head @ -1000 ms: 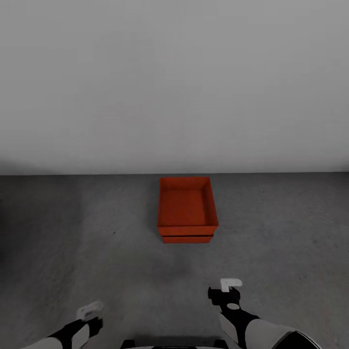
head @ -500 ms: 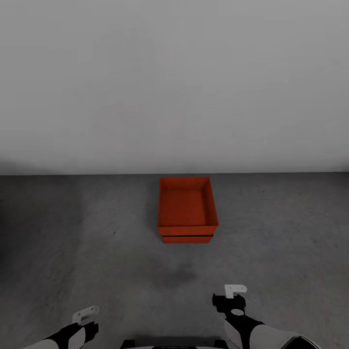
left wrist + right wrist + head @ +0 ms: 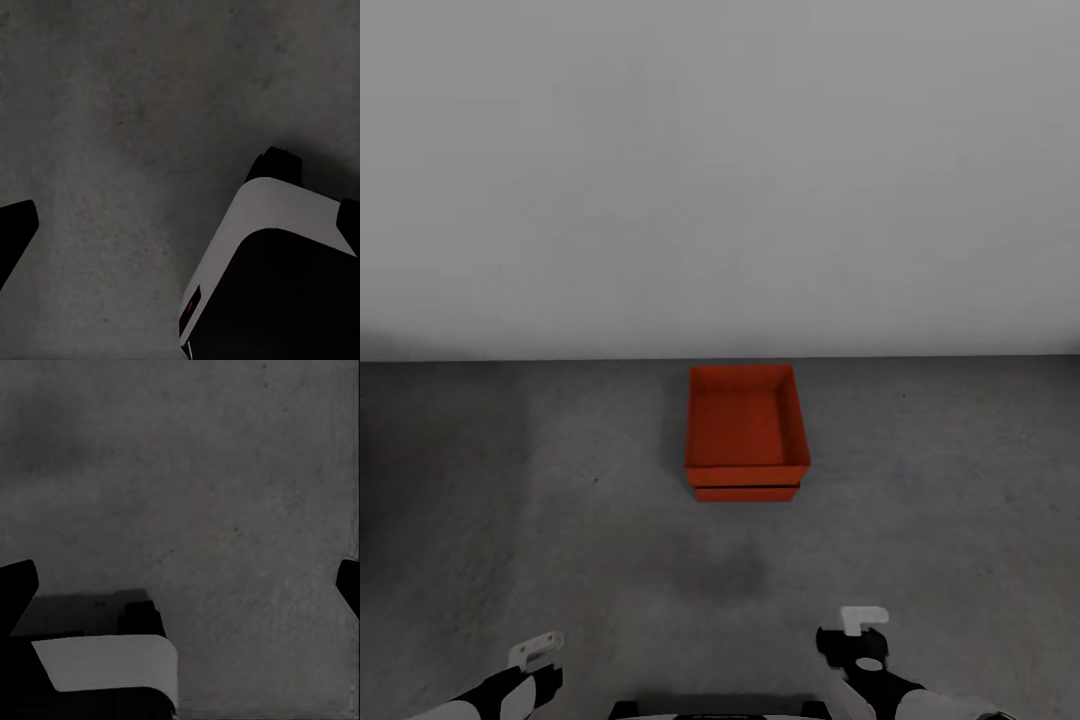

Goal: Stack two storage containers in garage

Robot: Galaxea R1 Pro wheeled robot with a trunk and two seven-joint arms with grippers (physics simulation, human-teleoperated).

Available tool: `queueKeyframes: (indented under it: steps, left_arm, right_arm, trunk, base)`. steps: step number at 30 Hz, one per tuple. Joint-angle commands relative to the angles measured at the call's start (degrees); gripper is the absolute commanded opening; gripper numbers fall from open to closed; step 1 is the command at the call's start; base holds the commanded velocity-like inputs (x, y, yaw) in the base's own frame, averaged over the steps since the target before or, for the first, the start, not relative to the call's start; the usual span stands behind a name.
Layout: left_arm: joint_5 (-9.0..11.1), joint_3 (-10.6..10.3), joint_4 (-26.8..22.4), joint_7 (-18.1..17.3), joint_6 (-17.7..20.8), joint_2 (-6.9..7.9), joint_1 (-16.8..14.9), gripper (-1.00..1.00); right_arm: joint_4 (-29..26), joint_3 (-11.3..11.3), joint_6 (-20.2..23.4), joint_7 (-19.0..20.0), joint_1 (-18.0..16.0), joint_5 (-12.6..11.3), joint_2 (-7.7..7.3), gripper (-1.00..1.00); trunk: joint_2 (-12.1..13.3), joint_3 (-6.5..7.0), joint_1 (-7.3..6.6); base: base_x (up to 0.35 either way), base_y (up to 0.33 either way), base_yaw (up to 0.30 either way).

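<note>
We are carrying both hands empty, left hand (image 3: 538, 652) and right hand (image 3: 863, 633) spread wide, low over the floor (image 3: 560, 520). Ahead by the wall (image 3: 720, 170), the two bins (image 3: 746, 432) are sitting stacked; we should be keeping clear.

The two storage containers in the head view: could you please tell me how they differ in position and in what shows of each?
The upper container sits on the lower container, which rests on the floor. The upper one shows its open inside and all four walls; the lower one shows a strip of front wall beneath a dark gap. Both are orange-red, rectangular and aligned, near the white wall.
</note>
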Motion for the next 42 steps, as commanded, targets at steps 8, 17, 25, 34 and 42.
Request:
queueKeyframes:
  steps: [8, 17, 25, 34, 42]
  left_arm:
    - [0.3, -0.5, 0.0, 0.1, 0.0, 0.13, 2.3, 1.0]
    - [-0.7, -0.6, -0.1, -0.5, -0.8, -0.08, 12.1, 1.0]
    - [-0.7, -0.7, -0.1, -4.1, -5.3, -0.56, 17.0, 1.0]
    - [-0.6, -0.6, -0.4, -5.0, -6.9, -0.6, 17.7, 1.0]
    - [-0.6, -0.5, -0.4, -5.0, -7.0, -1.5, 17.7, 1.0]
  right_arm:
    - [0.3, 0.9, 1.8, 3.2, 7.0, 0.3, -4.42, 1.0]
    - [0.4, 0.9, 2.6, 11.1, 19.7, 0.3, -5.05, 1.0]
    - [0.4, 0.9, 1.8, 12.1, 25.9, 0.2, -4.28, 1.0]
    - [0.4, 1.0, 1.7, 12.4, 26.9, 0.3, -4.11, 1.0]
    - [0.4, 0.9, 1.6, 12.8, 27.1, 0.4, -4.15, 1.0]
  trunk:
    - [0.0, -0.04, 0.01]
    - [0.0, 0.0, 0.01]
    - [0.0, 0.54, 0.01]
    - [0.0, 1.33, 0.01]
    - [0.0, 2.06, 0.01]
  base:
    - [0.0, 0.0, 0.0]
    - [0.0, 0.0, -0.002]
    - [0.0, 0.0, -0.049]
    - [0.0, 0.0, -0.026]
    - [0.0, 0.0, -0.001]
